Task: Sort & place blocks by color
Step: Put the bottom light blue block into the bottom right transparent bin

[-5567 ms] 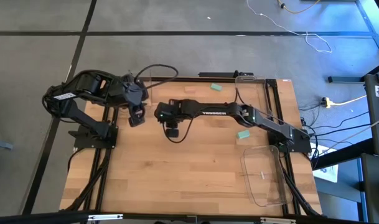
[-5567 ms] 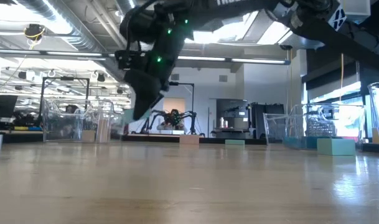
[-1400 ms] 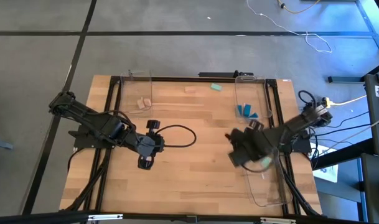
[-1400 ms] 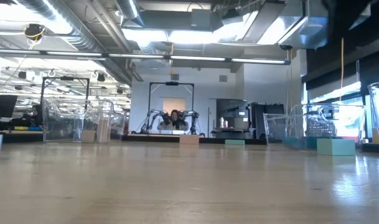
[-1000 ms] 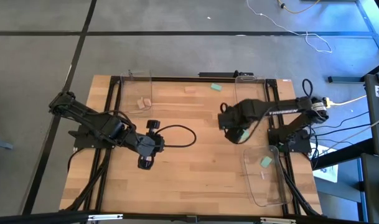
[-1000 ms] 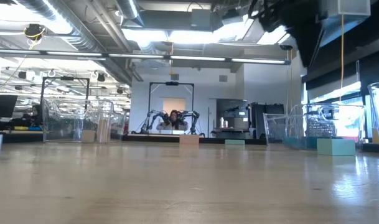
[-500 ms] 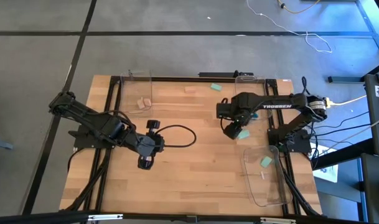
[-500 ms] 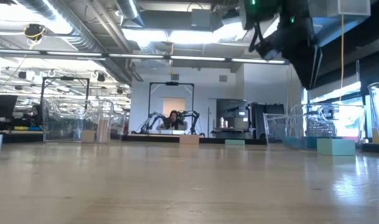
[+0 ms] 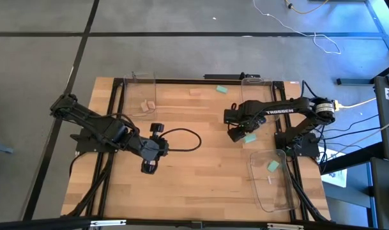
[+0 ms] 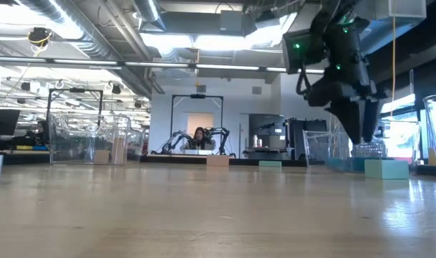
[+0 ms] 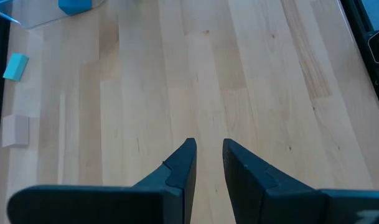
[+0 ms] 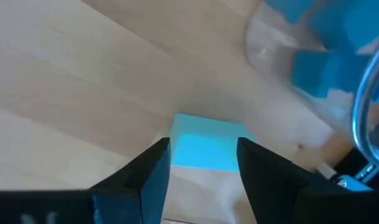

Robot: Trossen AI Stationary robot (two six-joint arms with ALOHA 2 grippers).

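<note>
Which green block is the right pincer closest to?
The mint block on the bare table, right under the right pincer. The other two sit farther off: one in a clear tray, one at the far edge.

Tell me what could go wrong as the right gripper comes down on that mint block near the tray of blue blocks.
The right gripper is open, its fingers straddling the mint block, which sits off-centre between them, so closing might nudge or twist it rather than seat it. The clear tray of blue blocks stands close by; the arm might bump it while lifting.
</note>
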